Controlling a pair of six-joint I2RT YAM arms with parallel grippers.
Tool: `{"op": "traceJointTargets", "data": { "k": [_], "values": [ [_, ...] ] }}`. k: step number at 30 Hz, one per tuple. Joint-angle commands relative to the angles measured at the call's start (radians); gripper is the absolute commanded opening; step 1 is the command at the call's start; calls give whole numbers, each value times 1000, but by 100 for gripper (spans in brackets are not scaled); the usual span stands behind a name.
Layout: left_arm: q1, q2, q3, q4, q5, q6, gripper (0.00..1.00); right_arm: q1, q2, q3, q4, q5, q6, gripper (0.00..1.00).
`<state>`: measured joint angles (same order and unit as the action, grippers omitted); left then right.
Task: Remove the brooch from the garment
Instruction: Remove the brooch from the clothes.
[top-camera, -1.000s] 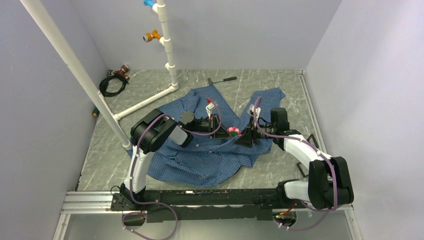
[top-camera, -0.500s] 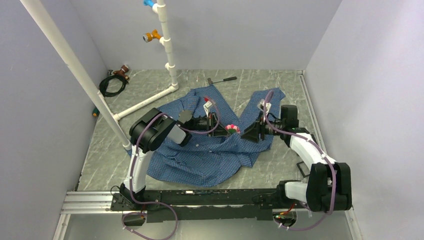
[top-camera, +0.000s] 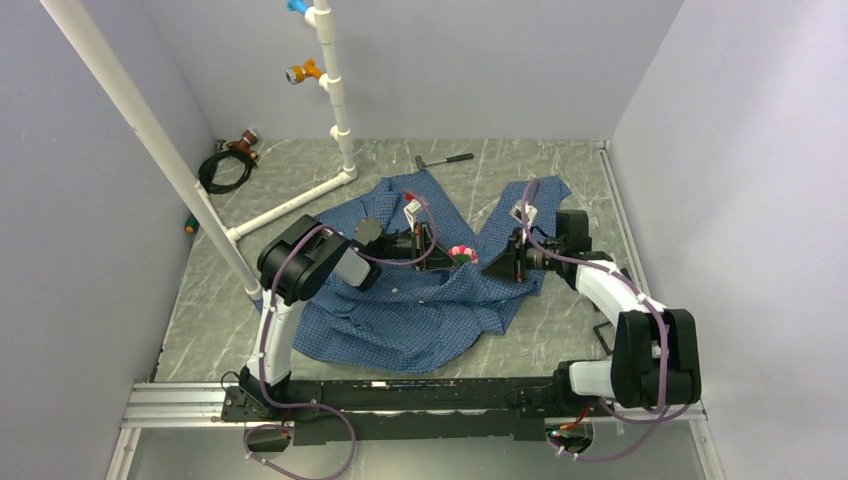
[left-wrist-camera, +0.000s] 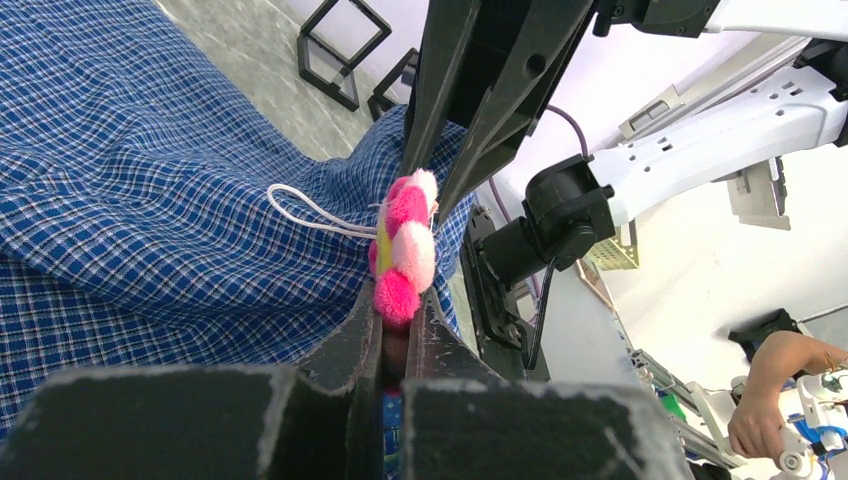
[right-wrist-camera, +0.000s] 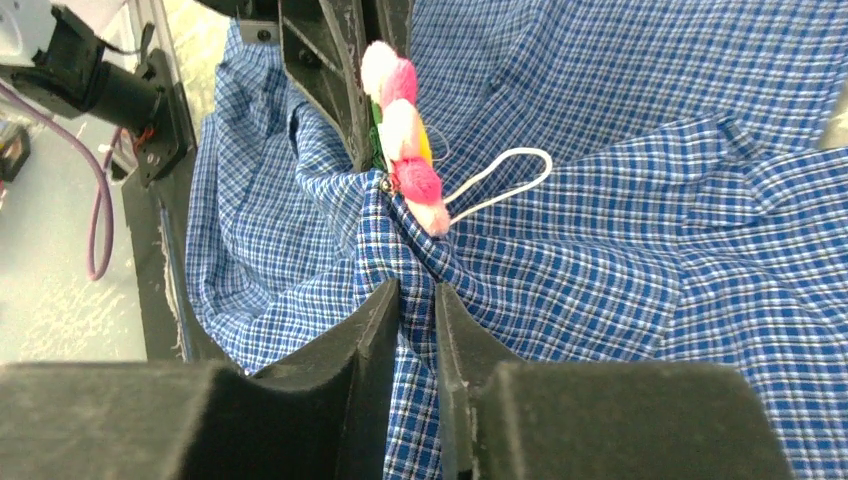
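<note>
The blue checked shirt (top-camera: 420, 305) lies spread on the table, its middle pulled up between my two grippers. The pink flower-like brooch (top-camera: 462, 253) sits at that raised spot. My left gripper (top-camera: 446, 255) is shut on the brooch (left-wrist-camera: 405, 255), which sticks out past its fingertips. A white loop of string (left-wrist-camera: 310, 215) hangs from the brooch. My right gripper (top-camera: 497, 263) faces the left one and is closing on a fold of shirt cloth (right-wrist-camera: 415, 300) just below the brooch (right-wrist-camera: 405, 135). The two grippers are close together, tips almost touching.
A white pipe frame (top-camera: 335, 90) stands at the back left with a coiled black cable (top-camera: 225, 165) beside it. A small hammer (top-camera: 445, 159) lies behind the shirt. A black wire stand (top-camera: 607, 335) sits by the right arm.
The right gripper pulled back to the right, then came in a little again, now closing on cloth. The brooch and left gripper shifted slightly back and left. The shirt's middle is drawn tauter.
</note>
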<state>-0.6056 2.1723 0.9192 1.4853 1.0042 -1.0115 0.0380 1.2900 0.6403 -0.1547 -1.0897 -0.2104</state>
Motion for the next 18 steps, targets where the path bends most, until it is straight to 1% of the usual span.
{"op": "traceJointTargets", "data": {
  "k": [1, 6, 12, 15, 18],
  "values": [
    [-2, -47, 4, 179, -22, -5, 0, 55, 34, 37, 38, -1, -13, 18],
    [-3, -49, 6, 179, -31, -11, 0, 145, 28, 29, 81, 1, 30, 10],
    [-5, -46, 9, 181, -32, -33, 0, 207, 55, 8, 148, 31, 87, 9],
    [-5, -51, 6, 181, -31, -41, 0, 216, 74, 2, 178, 36, 100, 9],
    [-5, -58, 2, 181, -27, -43, 0, 216, 75, 4, 170, 34, 88, 10]
  ]
}}
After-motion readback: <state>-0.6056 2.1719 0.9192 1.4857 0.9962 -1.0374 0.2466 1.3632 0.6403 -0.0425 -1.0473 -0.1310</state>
